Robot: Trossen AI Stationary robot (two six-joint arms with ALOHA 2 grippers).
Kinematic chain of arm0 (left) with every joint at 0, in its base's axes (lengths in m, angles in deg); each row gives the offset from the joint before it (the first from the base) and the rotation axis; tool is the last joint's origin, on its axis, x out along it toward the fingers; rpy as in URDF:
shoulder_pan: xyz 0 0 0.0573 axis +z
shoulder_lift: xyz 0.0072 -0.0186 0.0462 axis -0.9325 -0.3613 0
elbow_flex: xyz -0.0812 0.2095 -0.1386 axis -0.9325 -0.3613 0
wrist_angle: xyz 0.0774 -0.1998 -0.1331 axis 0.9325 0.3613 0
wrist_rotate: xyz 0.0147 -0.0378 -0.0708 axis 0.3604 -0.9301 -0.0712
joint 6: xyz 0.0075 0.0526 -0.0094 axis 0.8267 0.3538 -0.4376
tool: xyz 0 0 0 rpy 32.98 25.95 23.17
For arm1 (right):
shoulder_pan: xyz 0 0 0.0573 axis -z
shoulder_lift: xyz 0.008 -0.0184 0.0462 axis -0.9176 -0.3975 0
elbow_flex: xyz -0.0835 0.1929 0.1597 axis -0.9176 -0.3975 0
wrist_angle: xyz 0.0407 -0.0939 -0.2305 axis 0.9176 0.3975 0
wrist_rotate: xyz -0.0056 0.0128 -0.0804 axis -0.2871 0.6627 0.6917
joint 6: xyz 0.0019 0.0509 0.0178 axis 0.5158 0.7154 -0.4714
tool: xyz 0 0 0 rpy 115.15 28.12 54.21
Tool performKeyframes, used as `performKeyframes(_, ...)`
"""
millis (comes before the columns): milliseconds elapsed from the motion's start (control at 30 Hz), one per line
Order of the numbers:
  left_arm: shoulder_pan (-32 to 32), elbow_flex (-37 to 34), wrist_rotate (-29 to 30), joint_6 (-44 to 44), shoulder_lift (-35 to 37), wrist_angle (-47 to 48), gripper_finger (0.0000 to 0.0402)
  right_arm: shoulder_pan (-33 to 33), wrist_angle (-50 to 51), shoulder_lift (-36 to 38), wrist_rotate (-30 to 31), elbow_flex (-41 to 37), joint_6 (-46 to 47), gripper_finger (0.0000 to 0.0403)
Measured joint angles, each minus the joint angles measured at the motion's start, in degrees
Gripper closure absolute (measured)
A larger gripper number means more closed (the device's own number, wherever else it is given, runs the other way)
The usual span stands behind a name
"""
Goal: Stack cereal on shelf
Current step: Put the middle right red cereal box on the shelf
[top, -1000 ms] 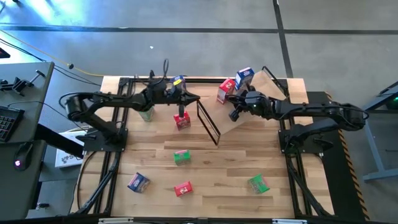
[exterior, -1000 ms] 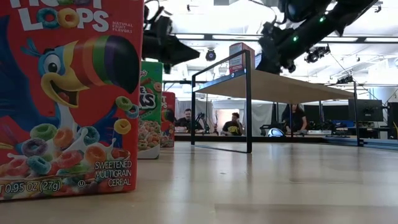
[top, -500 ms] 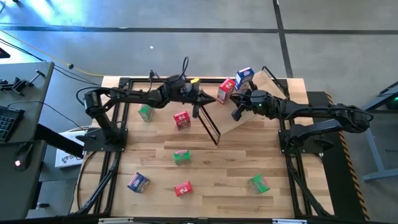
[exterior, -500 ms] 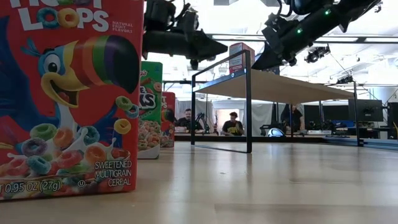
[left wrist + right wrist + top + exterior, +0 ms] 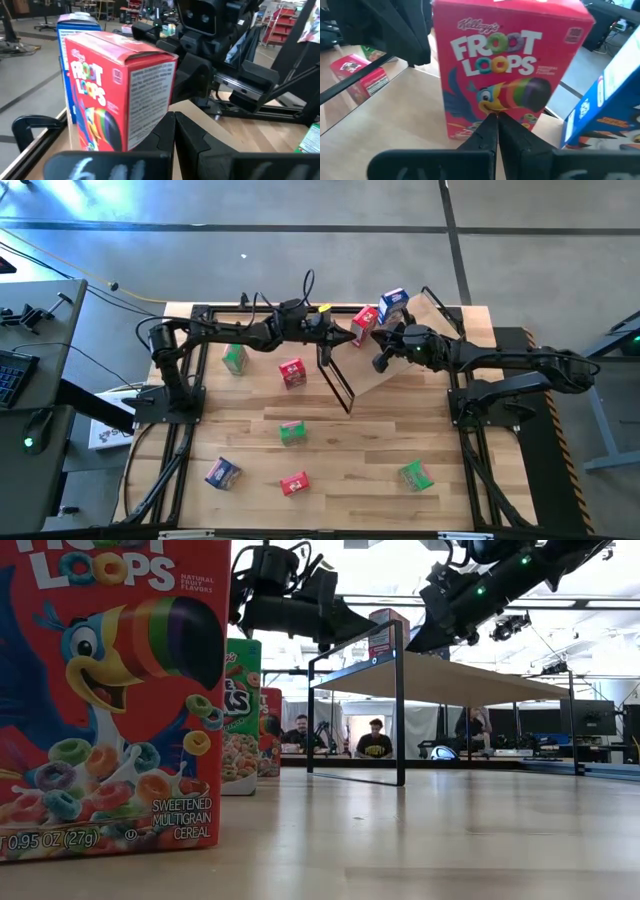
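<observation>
The shelf (image 5: pixel 400 360), a tilted wooden board on a black wire frame (image 5: pixel 336 380), stands at the far right. A red cereal box (image 5: pixel 362 325) and a blue one (image 5: pixel 393 302) stand upright on it. My left gripper (image 5: pixel 174 118) is shut and reaches level from the table's left, its tips beside the red box's side panel (image 5: pixel 150 95). My right gripper (image 5: pixel 495 118) is shut, its tips low before that box's printed front (image 5: pixel 505 75). Several more boxes stand or lie on the table, among them a red one (image 5: pixel 292 372) and a green one (image 5: pixel 234 360). My left gripper's shut tips stand at the lower corner of the red box's side panel (image 5: pixel 161 117); I cannot tell whether they touch it. My right gripper's shut tips point at the foot of the box's printed front (image 5: pixel 485 131), slanting down from the table's right; I cannot tell whether they touch it.
On the near half of the table are a green box (image 5: pixel 292 432), a blue box (image 5: pixel 222 472), a red box (image 5: pixel 294 483) and another green box (image 5: pixel 415 475). In the low view a red box (image 5: pixel 110 690) fills the left. People sit in the room beyond.
My left gripper, shut throughout, has gone toward the table's right edge, from above the red box on the table to the red box on the shelf, staying level. The boxes have not moved.
</observation>
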Motion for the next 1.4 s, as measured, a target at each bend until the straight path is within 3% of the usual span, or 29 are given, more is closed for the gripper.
performKeyframes(700, 0.17, 0.00, 6.08, 0.87, 0.00, -1.82, 0.0401, 0.02, -1.38, 0.00, 0.63, 0.00, 0.00, 0.0403)
performKeyframes(1400, 0.39, 4.03, 6.27, 0.07, -4.55, -3.42, 0.0401, 0.02, -1.11, 0.00, 1.36, 0.00, 0.00, 0.0403)
